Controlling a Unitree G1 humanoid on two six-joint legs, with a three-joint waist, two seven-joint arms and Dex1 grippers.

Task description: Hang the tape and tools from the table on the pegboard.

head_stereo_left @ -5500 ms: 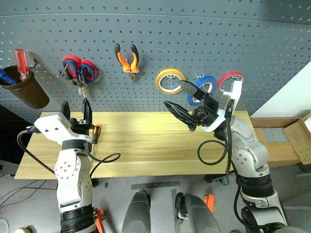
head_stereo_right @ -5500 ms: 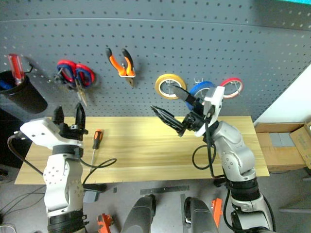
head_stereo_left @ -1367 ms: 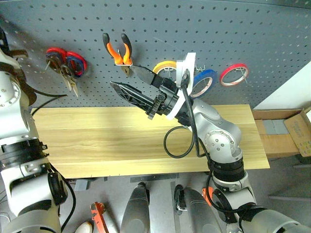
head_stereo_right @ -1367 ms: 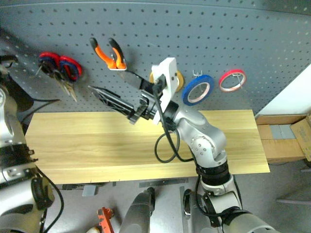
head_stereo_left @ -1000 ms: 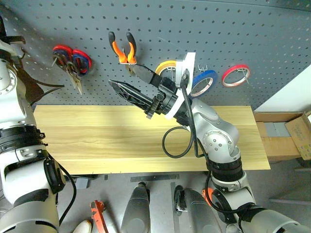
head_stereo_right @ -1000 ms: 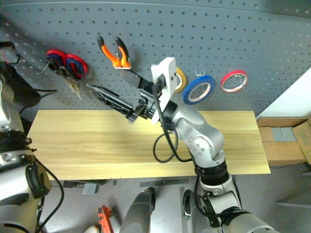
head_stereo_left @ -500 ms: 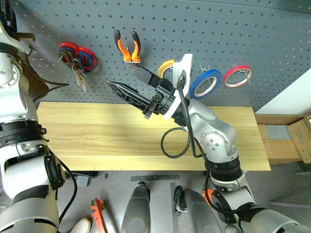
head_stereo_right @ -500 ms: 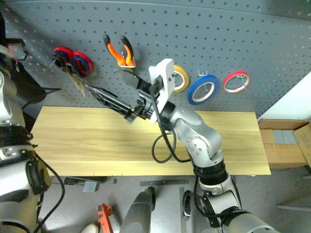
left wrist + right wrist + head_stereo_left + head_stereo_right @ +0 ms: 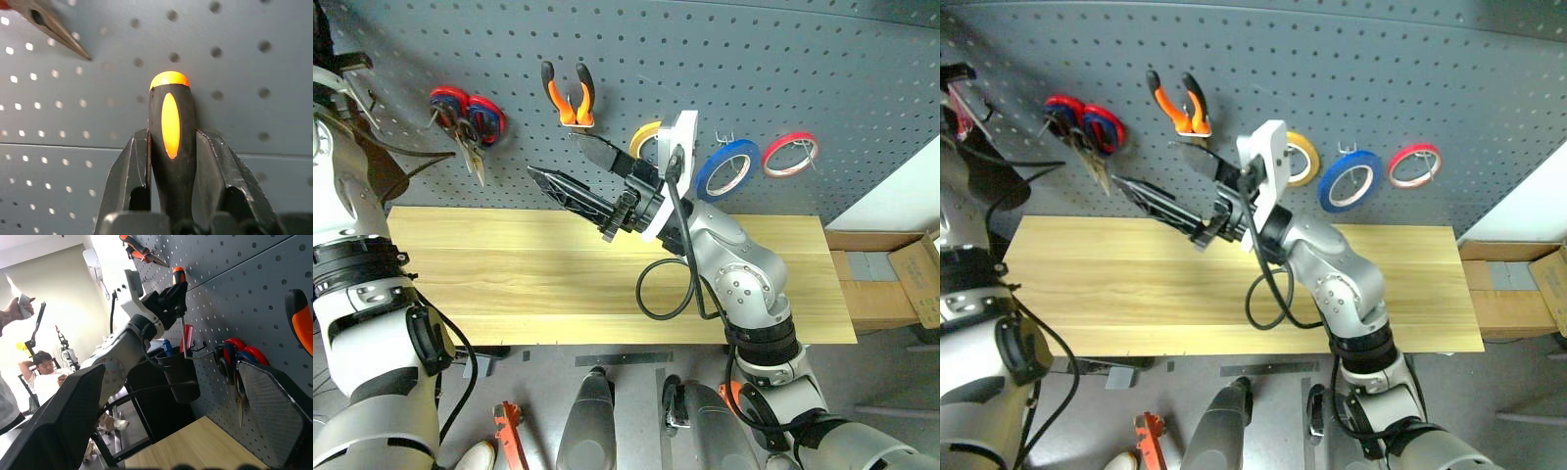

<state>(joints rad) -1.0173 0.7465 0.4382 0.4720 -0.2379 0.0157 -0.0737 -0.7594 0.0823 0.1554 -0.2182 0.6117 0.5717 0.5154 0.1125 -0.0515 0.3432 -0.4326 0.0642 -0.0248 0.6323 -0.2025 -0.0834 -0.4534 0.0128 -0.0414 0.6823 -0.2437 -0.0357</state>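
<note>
My left gripper point(image 9: 171, 143) is shut on the black handle of the orange-and-black screwdriver point(image 9: 169, 117), held close to the pegboard point(image 9: 754, 59). In the right wrist view that left gripper point(image 9: 171, 296) holds the screwdriver point(image 9: 179, 278) upright, handle up, above a dark cup point(image 9: 178, 374). My right gripper point(image 9: 553, 155) hangs open and empty over the table point(image 9: 509, 284), pointing left. The orange-and-black pliers point(image 9: 568, 93) and the blue tape point(image 9: 726, 166) hang on the board.
Red-and-blue scissors point(image 9: 468, 113), a yellow roll point(image 9: 644, 137) half behind my right wrist and a red roll point(image 9: 790, 154) also hang there. A red-handled screwdriver point(image 9: 188, 338) stands in the cup. Cardboard boxes point(image 9: 915, 279) sit at the right. A seated person point(image 9: 41, 369) is off to the left.
The screwdriver lay on the table beside my left gripper; it is now lifted to the board's upper left. Over the last second the left wrist rolled slightly. The right gripper stayed open and still.
</note>
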